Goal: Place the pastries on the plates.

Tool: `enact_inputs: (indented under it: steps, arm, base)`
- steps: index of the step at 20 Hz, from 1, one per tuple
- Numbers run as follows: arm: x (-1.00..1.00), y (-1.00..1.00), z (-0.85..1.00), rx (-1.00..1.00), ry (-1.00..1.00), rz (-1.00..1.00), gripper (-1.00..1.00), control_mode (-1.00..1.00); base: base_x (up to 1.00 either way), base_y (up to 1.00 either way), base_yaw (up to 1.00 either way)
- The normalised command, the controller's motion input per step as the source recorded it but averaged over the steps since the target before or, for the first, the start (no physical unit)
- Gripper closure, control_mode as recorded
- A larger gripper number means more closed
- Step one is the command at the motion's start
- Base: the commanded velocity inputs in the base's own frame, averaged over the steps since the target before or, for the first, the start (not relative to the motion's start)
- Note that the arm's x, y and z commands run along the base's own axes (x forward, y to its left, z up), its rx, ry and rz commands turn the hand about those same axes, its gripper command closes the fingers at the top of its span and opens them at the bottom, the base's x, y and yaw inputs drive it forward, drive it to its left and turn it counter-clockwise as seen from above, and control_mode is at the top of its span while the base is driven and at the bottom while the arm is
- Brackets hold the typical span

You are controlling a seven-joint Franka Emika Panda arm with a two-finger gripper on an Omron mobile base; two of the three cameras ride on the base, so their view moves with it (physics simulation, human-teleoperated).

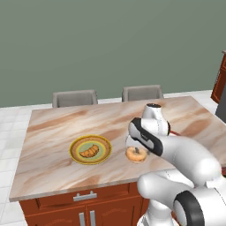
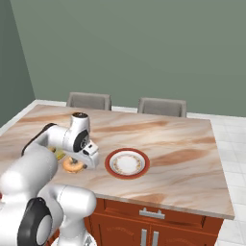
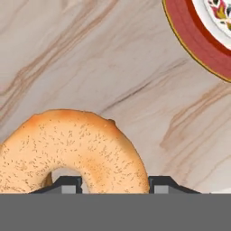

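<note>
The claw is seen lowered onto the donut on the marble counter, with its two dark fingertips set on either side of the donut's right-hand ring wall, one tip in the centre hole and the other just outside the outer edge. The jaws are drawn in against that wall, so the donut is taken to be gripped, though it cannot be told from the hand view whether it has been raised off the counter. In the left base view the donut is seen lying just beside the arm's wrist, near the front edge of the counter.

The croissant is found resting in the green centre of the yellow-rimmed plate, which sits well to the left of the donut in that view. The red-rimmed plate is shown near the donut on its other side, apart from it and carrying nothing. A curve of its red rim appears at the top right of the hand view.

Two grey chairs are placed behind the counter.
</note>
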Motion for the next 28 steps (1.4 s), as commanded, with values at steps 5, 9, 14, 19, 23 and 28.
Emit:
enact_inputs:
  steps: [5, 9, 14, 19, 23, 28]
  arm:
    - [-0.02, -0.48, 0.60, 0.01, -0.07, -0.07, 1.00, -1.00]
    - [0.17, -0.81, 0.67, 0.00, -0.04, -0.05, 1.00, -1.00]
    - [0.31, -0.92, 0.33, 0.00, -0.01, -0.08, 1.00, -1.00]
    - [0.34, -0.68, 0.02, -0.06, -0.02, -0.03, 1.00, -1.00]
    - [0.23, -0.33, -0.07, -0.03, 0.00, 0.00, 1.00, -1.00]
    - [0.27, -0.02, -0.45, -0.08, 0.01, 0.00, 1.00, -1.00]
  base:
    - [0.00, 0.00, 0.00]
    - [0.00, 0.00, 0.00]
    - [0.00, 0.00, 0.00]
    - [0.00, 0.00, 0.00]
    - [0.00, 0.00, 0.00]
    - [0.00, 0.00, 0.00]
